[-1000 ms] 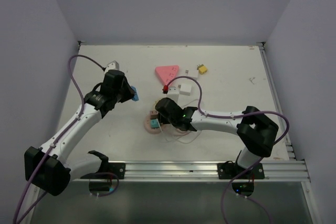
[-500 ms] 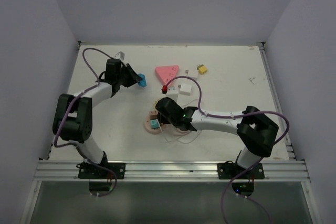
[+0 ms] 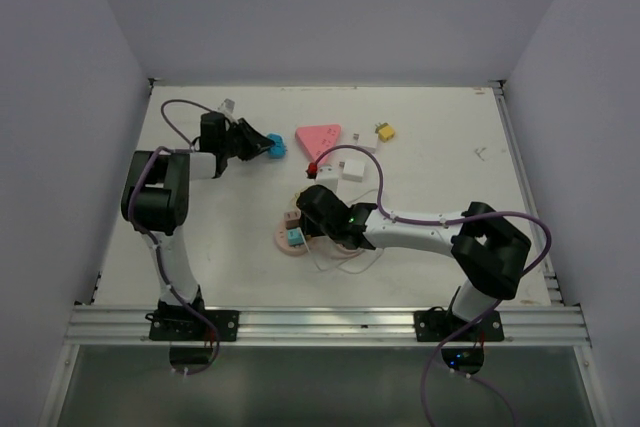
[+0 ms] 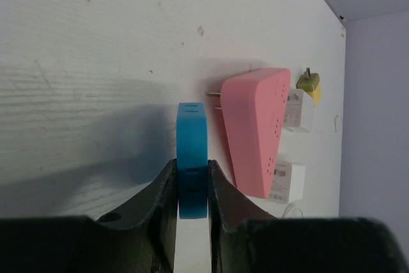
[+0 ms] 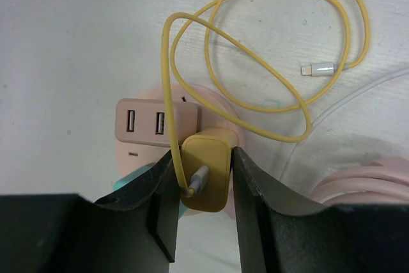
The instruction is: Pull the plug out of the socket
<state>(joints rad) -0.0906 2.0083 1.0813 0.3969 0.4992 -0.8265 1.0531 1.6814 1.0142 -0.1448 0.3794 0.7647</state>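
Presently: right gripper [image 5: 202, 155] jaws clamped on yellow plug [image 5: 206, 183], one finger on each side. Plug sits at round pink socket [image 5: 220, 110] near middle of table [image 5: 64, 30]; whether prongs seated, cannot tell. Yellow cable [image 5: 268, 87] leaves plug face, loops across table. Beige USB adapter [image 5: 156, 123] just beside plug on same socket. Left gripper [image 4: 192, 169] jaws pinched on blue plug [image 4: 192, 129], toward rear left of table, just beside pink triangular power strip [image 4: 254, 129], not touching it.
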